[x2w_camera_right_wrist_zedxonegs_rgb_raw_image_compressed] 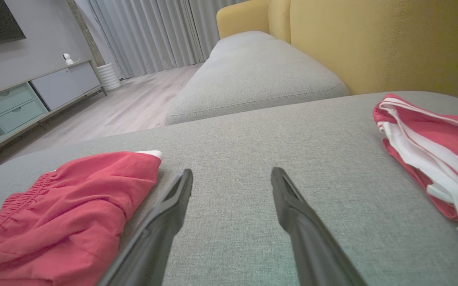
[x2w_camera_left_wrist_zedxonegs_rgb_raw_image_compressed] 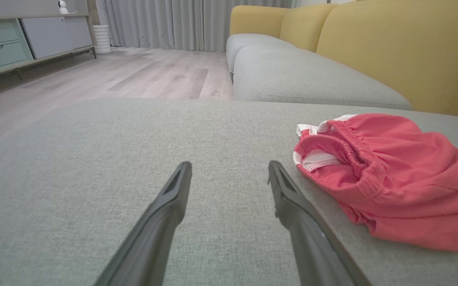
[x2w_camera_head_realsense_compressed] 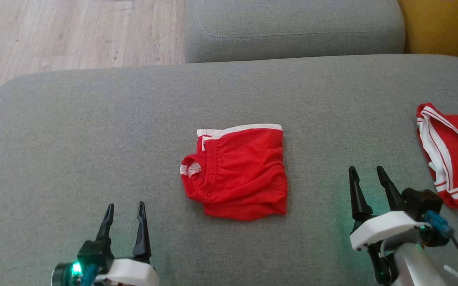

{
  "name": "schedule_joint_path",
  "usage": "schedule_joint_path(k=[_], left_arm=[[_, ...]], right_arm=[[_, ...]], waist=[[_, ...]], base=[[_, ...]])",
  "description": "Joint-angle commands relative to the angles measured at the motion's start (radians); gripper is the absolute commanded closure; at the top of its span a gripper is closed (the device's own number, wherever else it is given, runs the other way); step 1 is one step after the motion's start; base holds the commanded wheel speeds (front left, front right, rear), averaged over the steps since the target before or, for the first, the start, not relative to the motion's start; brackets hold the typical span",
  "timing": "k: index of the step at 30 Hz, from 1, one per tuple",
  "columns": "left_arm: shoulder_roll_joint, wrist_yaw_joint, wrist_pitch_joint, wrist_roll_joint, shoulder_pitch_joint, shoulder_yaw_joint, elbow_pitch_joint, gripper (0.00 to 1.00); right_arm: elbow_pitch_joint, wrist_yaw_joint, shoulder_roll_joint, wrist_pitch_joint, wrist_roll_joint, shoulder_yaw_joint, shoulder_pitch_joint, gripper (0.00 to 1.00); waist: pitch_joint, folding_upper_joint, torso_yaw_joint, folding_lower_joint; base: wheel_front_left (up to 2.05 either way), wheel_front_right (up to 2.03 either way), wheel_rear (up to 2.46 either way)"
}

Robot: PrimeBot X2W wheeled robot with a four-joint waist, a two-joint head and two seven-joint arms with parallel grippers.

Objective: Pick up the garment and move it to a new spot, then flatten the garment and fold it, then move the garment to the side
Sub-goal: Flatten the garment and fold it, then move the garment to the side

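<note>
A red garment with white trim lies folded in a rough square at the middle of the grey cushion. It sits at the right of the left wrist view and at the lower left of the right wrist view. My left gripper stands open near the front edge, to the garment's left and apart from it, its jaws empty. My right gripper is open to the garment's right, with nothing between its fingers.
A second red garment with white stripes lies bunched at the cushion's right edge. Another grey cushion adjoins at the back, with a yellow backrest on the right. Wooden floor lies beyond the left rear.
</note>
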Motion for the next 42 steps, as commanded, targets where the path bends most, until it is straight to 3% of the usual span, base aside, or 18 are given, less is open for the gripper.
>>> schedule_joint_path(k=[1, 9, 17, 29, 31, 32, 37, 42], left_arm=[[0.004, -0.003, -0.010, 0.010, -0.016, 0.038, -0.037, 0.00], [0.004, -0.009, -0.010, 0.015, -0.008, 0.029, -0.049, 0.00], [0.004, -0.012, -0.010, -0.004, -0.047, -0.031, -0.049, 0.00], [0.004, -0.010, -0.010, -0.026, -0.072, -0.078, -0.036, 0.00], [0.004, -0.009, -0.010, -0.027, -0.069, -0.078, -0.036, 0.00], [0.004, -0.007, -0.010, -0.028, -0.067, -0.075, -0.037, 0.00], [0.004, -0.011, -0.010, -0.024, -0.061, -0.068, -0.042, 0.00], [0.004, -0.023, -0.010, -0.014, -0.064, -0.064, -0.046, 0.00]], right_arm=[[-0.036, -0.001, 0.001, -0.013, -0.007, 0.020, -0.021, 0.00], [-0.034, -0.001, 0.001, -0.013, 0.006, 0.036, -0.009, 0.00], [0.034, -0.001, 0.001, -0.014, 0.058, 0.172, -0.104, 0.00], [0.354, -0.001, 0.001, -0.003, 0.041, 0.226, -0.273, 0.00], [0.397, -0.001, 0.001, -0.003, 0.047, 0.229, -0.278, 0.61], [0.410, -0.001, 0.001, -0.005, 0.045, 0.231, -0.282, 1.00], [0.413, -0.001, 0.001, -0.012, 0.028, 0.189, -0.294, 1.00], [0.329, -0.001, 0.001, -0.013, 0.006, 0.138, -0.265, 1.00]], waist=[[-0.002, -0.0001, -0.001, 0.0001], [0.001, -0.0001, 0.006, 0.0001], [0.071, -0.0001, 0.079, 0.0001], [0.142, -0.0001, 0.219, 0.0001], [0.141, -0.0001, 0.221, 0.0001], [0.140, -0.0001, 0.218, 0.0001], [0.117, -0.0001, 0.152, 0.0001], [0.082, -0.0001, 0.005, 0.0001]], base=[[0.00, 0.00, 0.00], [0.00, 0.00, 0.00], [0.00, 0.00, 0.00], [0.00, 0.00, 0.00], [0.00, 0.00, 0.00], [0.00, 0.00, 0.00], [0.00, 0.00, 0.00], [0.00, 0.00, 0.00]])
